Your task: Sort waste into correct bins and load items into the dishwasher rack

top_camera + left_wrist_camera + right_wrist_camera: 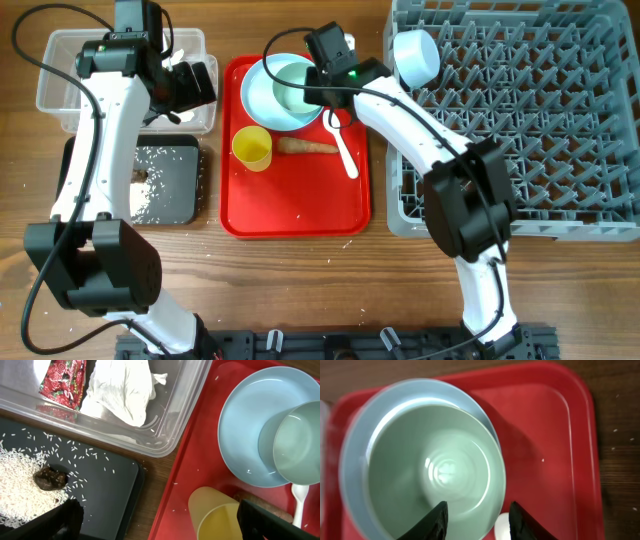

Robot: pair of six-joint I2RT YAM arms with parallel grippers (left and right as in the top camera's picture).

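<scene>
My right gripper (316, 86) (477, 521) is open, its jaws astride the near rim of a pale green bowl (435, 467) that sits on the light blue plate (357, 450) on the red tray. My left gripper (196, 86) (160, 527) is open and empty above the near right corner of the clear tub. The yellow cup (252, 147) (217, 516), the brown carrot-like stick (306, 148) and the white spoon (344, 148) lie on the red tray. The second bowl (415, 56) stands in the grey rack (540, 130).
The clear tub (175, 425) (60, 85) holds the red-and-white wrapper (62, 382) and the white tissue (122, 390). The black tray holds rice (20, 480) and the brown lump (50, 479). A few grains lie on the red tray (300, 205) and the wooden table.
</scene>
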